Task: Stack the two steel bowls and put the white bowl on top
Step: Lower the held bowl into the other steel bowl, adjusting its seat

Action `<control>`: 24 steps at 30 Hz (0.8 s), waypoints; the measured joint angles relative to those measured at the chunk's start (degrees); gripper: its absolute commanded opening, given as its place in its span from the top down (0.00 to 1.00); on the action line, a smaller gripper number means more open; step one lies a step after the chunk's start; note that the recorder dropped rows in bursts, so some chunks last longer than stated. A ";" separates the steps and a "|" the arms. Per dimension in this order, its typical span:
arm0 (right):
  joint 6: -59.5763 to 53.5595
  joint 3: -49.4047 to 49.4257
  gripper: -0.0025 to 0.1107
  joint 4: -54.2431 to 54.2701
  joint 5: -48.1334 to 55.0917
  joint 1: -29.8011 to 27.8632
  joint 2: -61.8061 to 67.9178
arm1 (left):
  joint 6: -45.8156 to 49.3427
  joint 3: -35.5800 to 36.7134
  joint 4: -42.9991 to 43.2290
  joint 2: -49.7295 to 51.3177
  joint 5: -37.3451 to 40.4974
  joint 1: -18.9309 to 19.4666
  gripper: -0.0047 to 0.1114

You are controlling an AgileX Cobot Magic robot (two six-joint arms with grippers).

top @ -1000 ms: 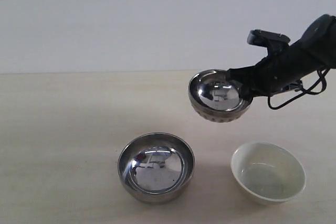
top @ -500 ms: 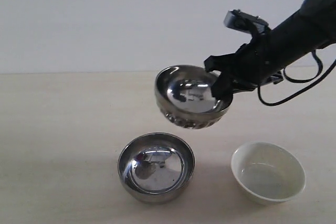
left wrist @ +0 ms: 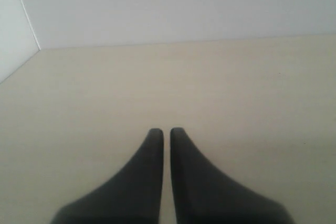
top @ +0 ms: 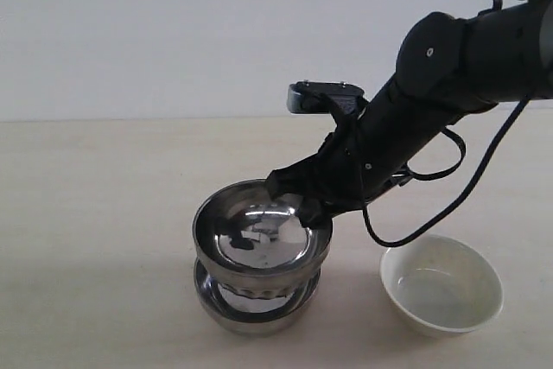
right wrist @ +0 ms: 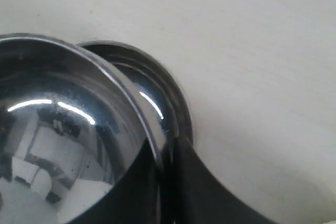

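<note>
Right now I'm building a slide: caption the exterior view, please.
Right gripper holds the dimpled steel bowl by its rim over the plain steel bowl; the white bowl sits beside them.

I see mirror-silver on the upper steel bowl [top: 259, 235], dimpled near its base, and on the lower steel bowl [top: 256, 314]; white bowl [top: 442, 288] glossy cream, surface [top: 95, 213] pale beige, right tool [top: 313, 213] black.

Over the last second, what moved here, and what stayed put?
The right gripper, shut on the rim of the dimpled shiny steel bowl, carried it left and toward the camera in mid-air to just above the plain shiny steel bowl. It has not let go. That lower bowl and the glossy cream-white bowl stayed where they were.
</note>
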 measured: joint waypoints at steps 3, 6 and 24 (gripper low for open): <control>0.39 2.84 0.98 -0.09 -5.17 0.00 0.00 | 0.00 0.00 0.00 0.00 0.00 0.00 0.93; 0.75 3.60 0.98 0.86 -6.09 0.00 0.00 | 0.00 0.00 0.00 0.00 0.00 0.00 0.93; 0.49 3.73 0.98 1.25 -6.89 2.12 0.47 | 0.00 0.00 0.00 0.00 0.00 0.00 0.93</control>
